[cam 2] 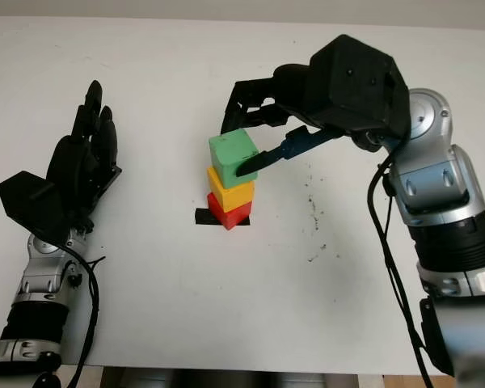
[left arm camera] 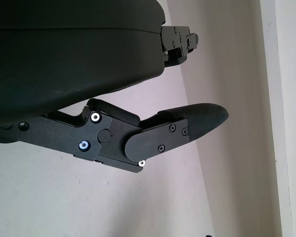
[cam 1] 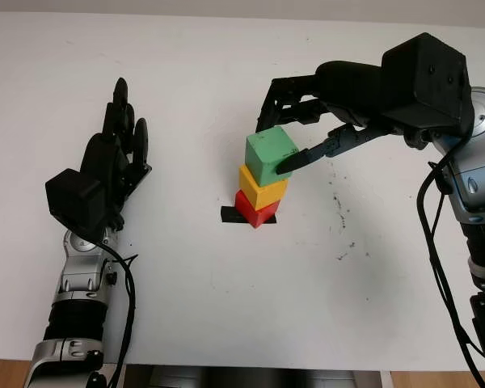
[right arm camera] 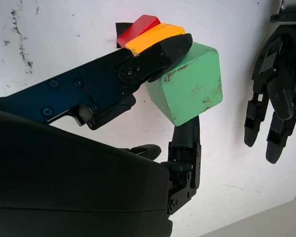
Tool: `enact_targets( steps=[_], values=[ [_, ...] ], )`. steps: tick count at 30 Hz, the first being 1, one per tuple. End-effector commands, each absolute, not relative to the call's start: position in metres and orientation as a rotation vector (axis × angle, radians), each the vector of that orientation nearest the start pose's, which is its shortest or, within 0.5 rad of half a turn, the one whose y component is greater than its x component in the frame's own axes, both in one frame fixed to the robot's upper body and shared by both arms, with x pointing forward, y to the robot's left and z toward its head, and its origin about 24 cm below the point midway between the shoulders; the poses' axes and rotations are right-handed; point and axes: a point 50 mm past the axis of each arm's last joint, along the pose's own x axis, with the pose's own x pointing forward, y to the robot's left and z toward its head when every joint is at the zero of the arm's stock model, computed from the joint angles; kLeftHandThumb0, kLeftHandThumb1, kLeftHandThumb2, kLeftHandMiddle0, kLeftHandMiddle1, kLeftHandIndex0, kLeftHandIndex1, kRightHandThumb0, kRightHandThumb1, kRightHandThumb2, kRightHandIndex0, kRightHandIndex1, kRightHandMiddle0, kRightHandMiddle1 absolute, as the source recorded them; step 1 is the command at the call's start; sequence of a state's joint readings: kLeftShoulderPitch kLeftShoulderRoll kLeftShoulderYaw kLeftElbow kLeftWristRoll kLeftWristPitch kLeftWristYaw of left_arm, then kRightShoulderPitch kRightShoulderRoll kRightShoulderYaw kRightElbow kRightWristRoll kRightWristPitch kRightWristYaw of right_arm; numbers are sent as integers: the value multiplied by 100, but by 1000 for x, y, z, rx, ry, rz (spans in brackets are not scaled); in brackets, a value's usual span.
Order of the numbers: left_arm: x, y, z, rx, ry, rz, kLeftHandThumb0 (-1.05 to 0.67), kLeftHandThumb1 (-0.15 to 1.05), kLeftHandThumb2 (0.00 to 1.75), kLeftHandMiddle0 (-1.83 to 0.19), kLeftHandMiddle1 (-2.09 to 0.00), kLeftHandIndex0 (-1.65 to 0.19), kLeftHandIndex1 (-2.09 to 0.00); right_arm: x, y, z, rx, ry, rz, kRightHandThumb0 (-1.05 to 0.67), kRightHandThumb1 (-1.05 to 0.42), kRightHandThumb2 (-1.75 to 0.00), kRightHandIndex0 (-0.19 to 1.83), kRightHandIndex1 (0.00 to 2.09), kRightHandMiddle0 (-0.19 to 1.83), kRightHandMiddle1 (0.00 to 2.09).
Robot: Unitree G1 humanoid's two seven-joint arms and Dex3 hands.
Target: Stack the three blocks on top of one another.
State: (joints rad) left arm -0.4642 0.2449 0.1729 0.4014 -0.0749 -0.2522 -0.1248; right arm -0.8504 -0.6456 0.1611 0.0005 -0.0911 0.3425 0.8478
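A red block (cam 1: 255, 209) sits on a black tape mark (cam 1: 229, 214) near the table's middle. A yellow block (cam 1: 263, 189) rests on it, and a green block (cam 1: 271, 154) sits on top, tilted slightly. My right hand (cam 1: 279, 145) reaches in from the right and is shut on the green block, with a fingertip (right arm camera: 175, 47) pressed to one side and fingers (right arm camera: 186, 136) behind it. My left hand (cam 1: 113, 158) is open, out at the table's left, apart from the stack.
The white table (cam 1: 226, 307) carries dark scuff marks (cam 1: 339, 214) right of the stack. Its front edge (cam 1: 242, 369) runs along the bottom of the view.
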Motion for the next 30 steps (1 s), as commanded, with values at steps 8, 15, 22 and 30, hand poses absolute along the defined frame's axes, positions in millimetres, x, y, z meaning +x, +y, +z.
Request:
enact_targets(
  steps=[8,15,22,30],
  values=[
    [331,210,118,147,-326,-7,-69,105,69,10,-5,9,-5,334,-159,253,-918,-129,749,-56,-94,-5,33,1,20,136],
    [331,210,118,142,-325,-10,-68,105,70,11,-5,10,-5,332,-161,256,-912,-107,751,-58,-89,-5,17,0,1,114],
    [331,210,118,132,-327,-7,-68,105,68,10,-6,9,-5,319,-162,269,-1001,-160,857,-88,-86,-6,-19,0,-19,5],
    [331,208,118,123,-332,-7,-66,105,68,11,-5,9,-5,297,-176,301,-944,-345,808,-96,-87,-6,-19,0,-19,0]
  ],
)
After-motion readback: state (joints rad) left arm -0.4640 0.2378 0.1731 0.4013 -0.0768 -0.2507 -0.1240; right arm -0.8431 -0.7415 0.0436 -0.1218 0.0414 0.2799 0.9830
